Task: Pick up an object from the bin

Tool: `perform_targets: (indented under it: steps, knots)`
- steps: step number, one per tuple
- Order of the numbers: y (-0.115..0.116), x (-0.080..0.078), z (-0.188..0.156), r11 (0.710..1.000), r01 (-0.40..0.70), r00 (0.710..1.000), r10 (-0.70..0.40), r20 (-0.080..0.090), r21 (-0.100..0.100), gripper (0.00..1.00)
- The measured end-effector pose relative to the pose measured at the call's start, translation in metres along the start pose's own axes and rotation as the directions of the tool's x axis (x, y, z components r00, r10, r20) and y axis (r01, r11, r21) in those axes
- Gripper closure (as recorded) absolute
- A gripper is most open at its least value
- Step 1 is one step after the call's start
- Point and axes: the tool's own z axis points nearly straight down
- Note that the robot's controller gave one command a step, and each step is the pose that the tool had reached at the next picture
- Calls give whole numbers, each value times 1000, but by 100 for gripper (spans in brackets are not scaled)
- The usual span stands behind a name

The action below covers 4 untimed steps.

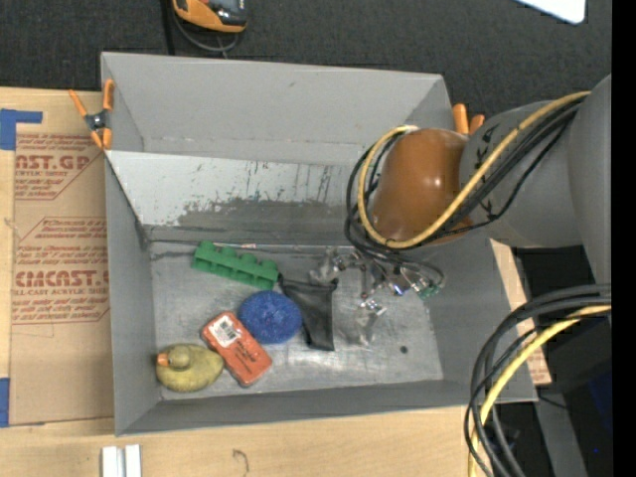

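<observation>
The gripper (373, 288) hangs low at 3 o'clock of the bin (278, 97) floor; I cannot tell whether it is wide or narrow. Just beside it, at its 8 o'clock, lies a black scrap (318, 321) next to a blue ball (270, 316). A green block (234, 262) lies at 10 o'clock, an orange box (237, 348) and a yellow duck (187, 368) at 8 o'clock.

Black angular piece (318, 316), perhaps plastic, lying flat, centre-right
</observation>
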Motion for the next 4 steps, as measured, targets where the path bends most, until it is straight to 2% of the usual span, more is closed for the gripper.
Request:
perform_targets:
  steps: [1,4]
  knots:
    - [51,-3,11,987,161,987,-161,2,2,100]
    - [51,-3,11,987,162,987,-162,2,3,100]
